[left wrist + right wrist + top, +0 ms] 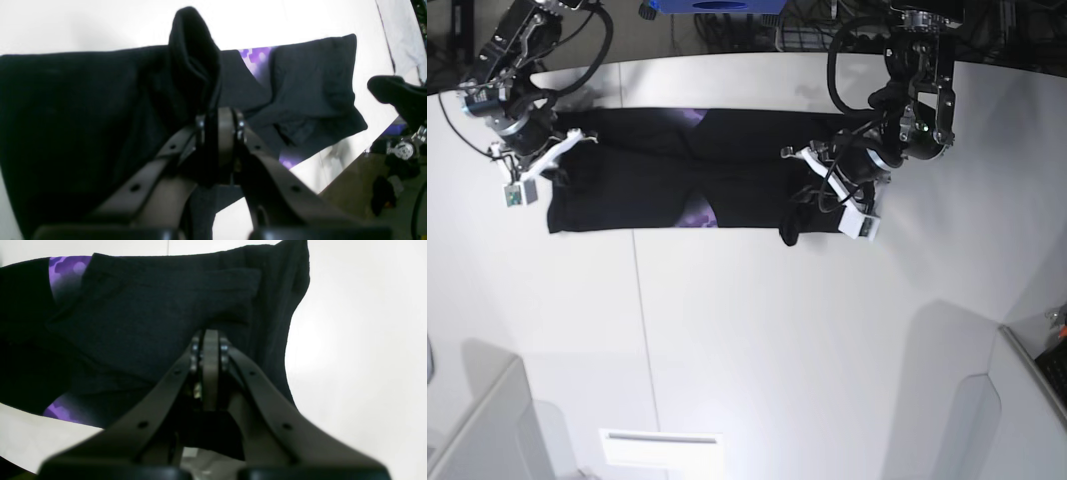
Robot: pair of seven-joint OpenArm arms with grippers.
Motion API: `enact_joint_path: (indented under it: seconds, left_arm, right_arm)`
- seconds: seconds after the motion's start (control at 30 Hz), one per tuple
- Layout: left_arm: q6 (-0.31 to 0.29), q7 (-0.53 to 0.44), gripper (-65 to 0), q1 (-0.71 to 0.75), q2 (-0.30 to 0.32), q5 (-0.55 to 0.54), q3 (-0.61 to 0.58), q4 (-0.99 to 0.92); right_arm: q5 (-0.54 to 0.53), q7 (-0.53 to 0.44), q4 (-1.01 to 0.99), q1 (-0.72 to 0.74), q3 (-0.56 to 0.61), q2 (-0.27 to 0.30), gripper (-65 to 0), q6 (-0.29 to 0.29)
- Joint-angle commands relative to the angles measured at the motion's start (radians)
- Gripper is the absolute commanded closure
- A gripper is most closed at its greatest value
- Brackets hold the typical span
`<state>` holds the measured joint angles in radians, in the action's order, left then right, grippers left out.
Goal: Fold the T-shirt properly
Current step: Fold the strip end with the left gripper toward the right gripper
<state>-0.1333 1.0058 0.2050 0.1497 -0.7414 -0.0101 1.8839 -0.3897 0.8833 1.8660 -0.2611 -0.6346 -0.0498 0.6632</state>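
Overhead and wrist views of the T-shirt point(677, 185) lying as a wide black band across the far half of the white tabletop point(757, 330), with slivers of purple print showing at its upper middle and along its lower edge. The left gripper point(218, 128), on the right side of the base view, has its fingers point(227, 133) pressed nearly together and pinching a raised bunch of black cloth that stands up as a peak in the left wrist view; in the base view a dark tail of fabric hangs down just beside this gripper, below the band's lower edge. The right gripper point(208, 356), on the left side of the base view, has its fingers point(210, 373) pressed together at the garment's opposite end; the right wrist view shows black fabric directly behind and beneath them, but whether any cloth is caught between them cannot be told. Between the two arms the shirt rests flat with layered folds. Around the work area: a blue object point(712, 5) and cables beyond the tabletop's far edge, a pale panel point(662, 448) near the lower edge of the base view, and grey corner structures at the lower left and lower right.
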Motion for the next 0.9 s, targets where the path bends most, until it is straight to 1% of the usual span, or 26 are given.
enact_joint_path:
  seconds: [0.0, 0.13, 0.33, 0.6, 0.77, 0.87]
  left_arm:
    - [-0.004, -0.015, 0.0, -0.012, -0.005, -0.017, 0.0, -0.004]
    - [-0.004, -0.015, 0.0, -0.031, -0.006, -0.025, -0.001, -0.051]
    - [-0.004, -0.015, 0.0, -0.045, -0.009, -0.027, -0.001, -0.054]
    - [-0.004, -0.014, 0.0, -0.048, -0.048, -0.027, -0.001, -0.054]
    - [-0.004, -0.014, 0.0, -0.062, -0.046, -0.022, -0.058, -0.056]
    - [-0.004, -0.014, 0.0, -0.068, -0.049, -0.019, -0.064, -0.062]
  right_arm:
    - [-0.018, -0.022, 0.017, 0.007, -0.006, 0.008, 0.0, 0.0]
    - [-0.018, -0.022, 0.017, 0.007, -0.008, 0.008, 0.0, 0.0]
    - [-0.018, -0.022, 0.017, 0.007, -0.008, 0.008, 0.0, 0.0]
    - [-0.018, -0.022, 0.017, 0.019, -0.004, 0.008, 0.0, -0.004]
    - [-0.018, -0.022, 0.016, 0.023, -0.003, 0.008, 0.0, -0.004]
    - [-0.018, -0.022, 0.016, 0.023, -0.001, 0.008, 0.0, -0.004]
